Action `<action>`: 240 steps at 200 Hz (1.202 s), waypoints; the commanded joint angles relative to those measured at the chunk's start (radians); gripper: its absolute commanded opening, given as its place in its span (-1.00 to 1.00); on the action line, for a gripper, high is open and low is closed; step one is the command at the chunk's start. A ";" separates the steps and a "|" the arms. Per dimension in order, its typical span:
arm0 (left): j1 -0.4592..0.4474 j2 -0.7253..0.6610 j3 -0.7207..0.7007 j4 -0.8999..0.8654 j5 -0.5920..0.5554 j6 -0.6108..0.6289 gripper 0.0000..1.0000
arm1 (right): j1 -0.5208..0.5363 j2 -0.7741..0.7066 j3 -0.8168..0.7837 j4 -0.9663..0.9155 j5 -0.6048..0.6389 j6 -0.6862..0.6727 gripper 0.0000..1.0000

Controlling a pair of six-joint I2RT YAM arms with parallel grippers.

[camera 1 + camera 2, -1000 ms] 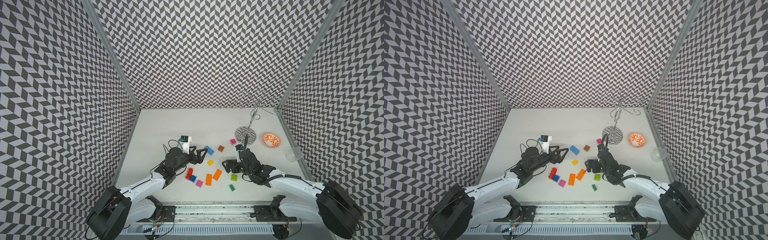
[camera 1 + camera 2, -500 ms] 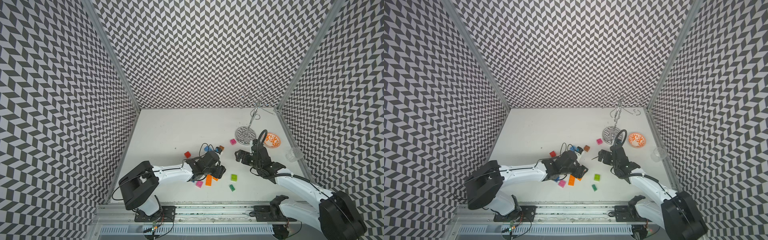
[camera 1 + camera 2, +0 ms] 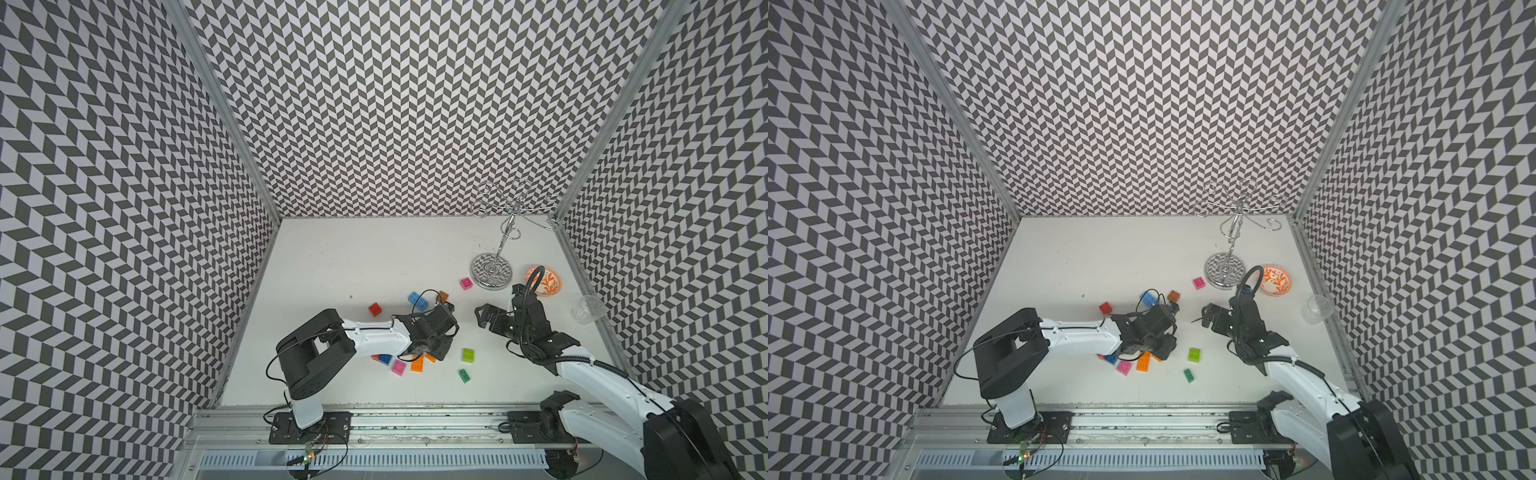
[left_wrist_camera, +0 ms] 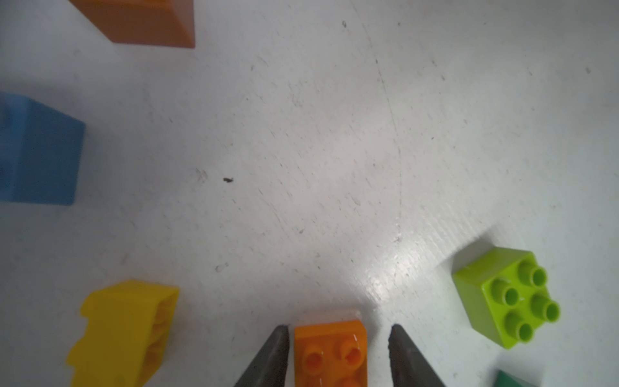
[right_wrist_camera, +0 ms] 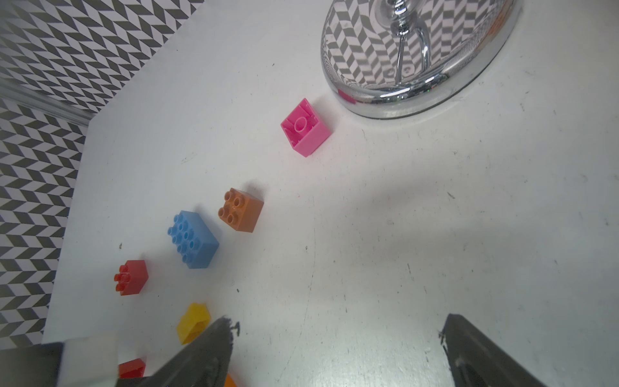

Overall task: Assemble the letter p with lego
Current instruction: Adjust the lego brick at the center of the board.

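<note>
an orange brick (image 4: 330, 351) lies studs up on the white table (image 4: 335, 150), right between the two fingers of the left gripper (image 4: 339, 326); the jaws stand on both sides of it with a thin gap at each side, so the brick is framed but not clamped.

in the left wrist view a yellow brick (image 4: 124, 331) lies on its side just beside that gripper, its hollow underside showing; on the other side sit a lime brick (image 4: 505, 298), studs up, and the corner of a green brick (image 4: 512, 378); farther out are a light blue brick (image 4: 37, 150) and a brown brick (image 4: 144, 20), both blurred.

in both top views the left arm reaches over the middle of the scattered lego; near its gripper lie an oblong orange brick (image 3: 417, 363), a pink brick (image 3: 398, 367) and a blue brick (image 3: 384, 359), the last partly under the arm; a red brick (image 3: 375, 309) lies apart, toward the back wall; a second pink brick (image 3: 466, 283), its hollow side showing in the right wrist view, lies just beside the round foot of a chrome stand (image 3: 491, 270).

the right gripper (image 5: 336, 323) hovers over bare table beside the bricks; its jaws are spread wide and nothing is between them.

near the right wall stand a patterned bowl (image 3: 548, 282) and a clear cup (image 3: 590, 309), well apart from the bricks.
</note>
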 commanded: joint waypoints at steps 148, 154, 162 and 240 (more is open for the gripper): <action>-0.074 -0.003 -0.047 -0.151 -0.119 -0.048 -0.34 | -0.010 -0.051 -0.035 0.022 -0.096 -0.030 0.99; -0.075 -0.007 -0.049 -0.141 -0.113 -0.046 -0.34 | -0.009 -0.057 -0.041 0.026 -0.103 -0.031 0.98; -0.073 -0.009 -0.046 -0.135 -0.110 -0.046 -0.35 | -0.010 -0.064 -0.048 0.037 -0.116 -0.033 0.98; 0.067 -0.260 -0.176 0.244 0.258 -0.049 -0.36 | -0.009 -0.149 -0.063 0.139 -0.366 -0.123 0.98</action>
